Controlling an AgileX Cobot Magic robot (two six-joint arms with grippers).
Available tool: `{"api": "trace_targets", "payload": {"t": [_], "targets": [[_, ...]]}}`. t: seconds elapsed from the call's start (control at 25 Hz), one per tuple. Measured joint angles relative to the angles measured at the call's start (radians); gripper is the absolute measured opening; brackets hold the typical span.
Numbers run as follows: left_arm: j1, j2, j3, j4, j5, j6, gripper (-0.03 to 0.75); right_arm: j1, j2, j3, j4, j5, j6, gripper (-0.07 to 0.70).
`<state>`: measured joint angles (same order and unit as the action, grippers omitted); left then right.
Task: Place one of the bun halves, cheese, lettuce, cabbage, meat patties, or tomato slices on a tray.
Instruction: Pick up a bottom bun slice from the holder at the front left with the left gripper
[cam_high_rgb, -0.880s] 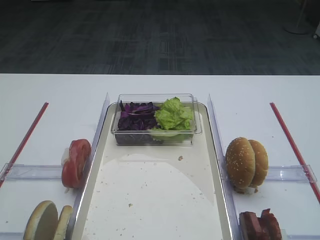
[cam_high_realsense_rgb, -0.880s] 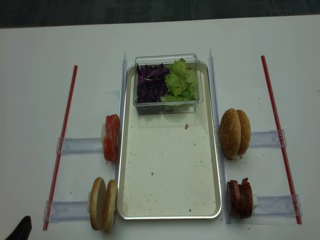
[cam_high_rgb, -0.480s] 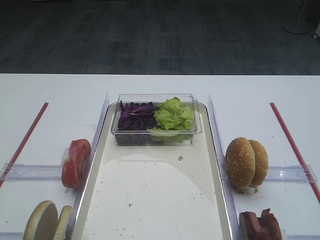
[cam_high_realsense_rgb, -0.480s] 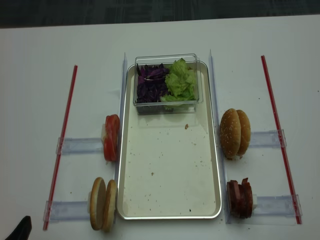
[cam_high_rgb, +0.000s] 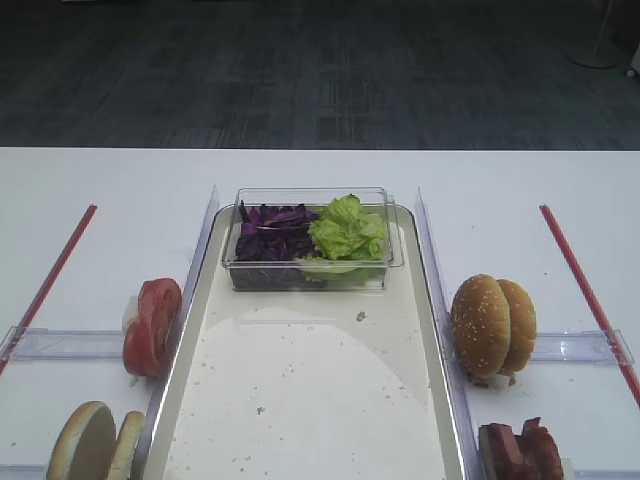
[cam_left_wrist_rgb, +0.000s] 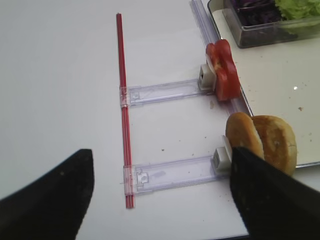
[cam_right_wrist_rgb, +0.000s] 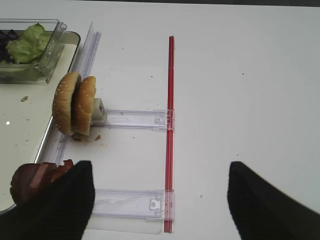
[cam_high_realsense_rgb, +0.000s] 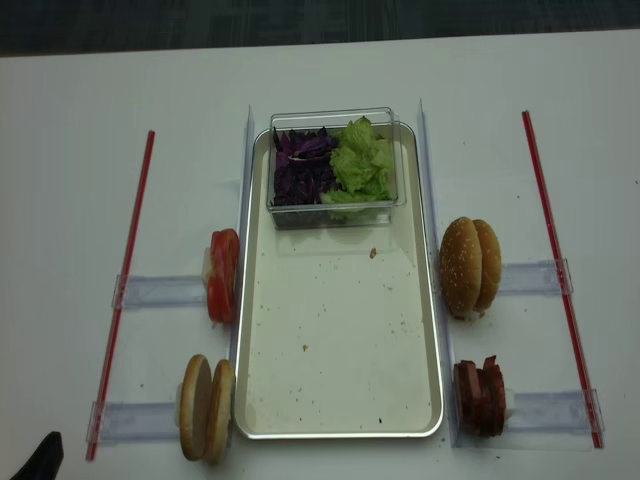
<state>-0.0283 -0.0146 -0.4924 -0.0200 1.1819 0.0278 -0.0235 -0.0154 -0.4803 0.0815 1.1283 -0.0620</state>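
The silvery tray (cam_high_realsense_rgb: 340, 390) lies mid-table with only crumbs on its bare part. Two bun halves (cam_high_realsense_rgb: 206, 408) stand on edge at its left front corner, and the tomato slices (cam_high_realsense_rgb: 223, 275) stand behind them. Lettuce (cam_high_realsense_rgb: 362, 160) and cabbage (cam_high_realsense_rgb: 303, 165) fill a clear box at the tray's far end. The meat patties (cam_high_realsense_rgb: 480, 397) stand at the right front. No cheese is in view. My left gripper (cam_left_wrist_rgb: 160, 165) is open above the table, left of the bun halves (cam_left_wrist_rgb: 262, 142). My right gripper (cam_right_wrist_rgb: 160, 172) is open, to the right of the meat patties (cam_right_wrist_rgb: 35, 180).
Two sesame-seeded buns (cam_high_realsense_rgb: 470, 265) stand on edge right of the tray. Clear plastic rails (cam_high_realsense_rgb: 160, 290) hold the food stacks on both sides. Red strips (cam_high_realsense_rgb: 125, 280) run along the outer left and outer right (cam_high_realsense_rgb: 555, 260) of the table.
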Motion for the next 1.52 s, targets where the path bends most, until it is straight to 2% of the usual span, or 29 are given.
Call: {"api": "trace_targets", "payload": {"t": [0.32, 0.48, 0.68, 1.28, 1.52], "targets": [[0.000, 0.000, 0.000, 0.009, 0.001, 0.007, 0.519, 0.000, 0.000, 0.000, 0.000, 0.000, -0.002, 0.571], [0.000, 0.087, 0.000, -0.001, 0.005, 0.007, 0.519, 0.000, 0.000, 0.000, 0.000, 0.000, -0.002, 0.571], [0.000, 0.228, -0.016, -0.038, 0.005, 0.007, 0.519, 0.000, 0.000, 0.000, 0.000, 0.000, -0.002, 0.571], [0.000, 0.741, -0.192, -0.065, -0.015, 0.004, 0.519, 0.000, 0.000, 0.000, 0.000, 0.000, -0.003, 0.571], [0.000, 0.962, -0.264, -0.065, -0.001, 0.002, 0.519, 0.000, 0.000, 0.000, 0.000, 0.000, -0.003, 0.571]]}}
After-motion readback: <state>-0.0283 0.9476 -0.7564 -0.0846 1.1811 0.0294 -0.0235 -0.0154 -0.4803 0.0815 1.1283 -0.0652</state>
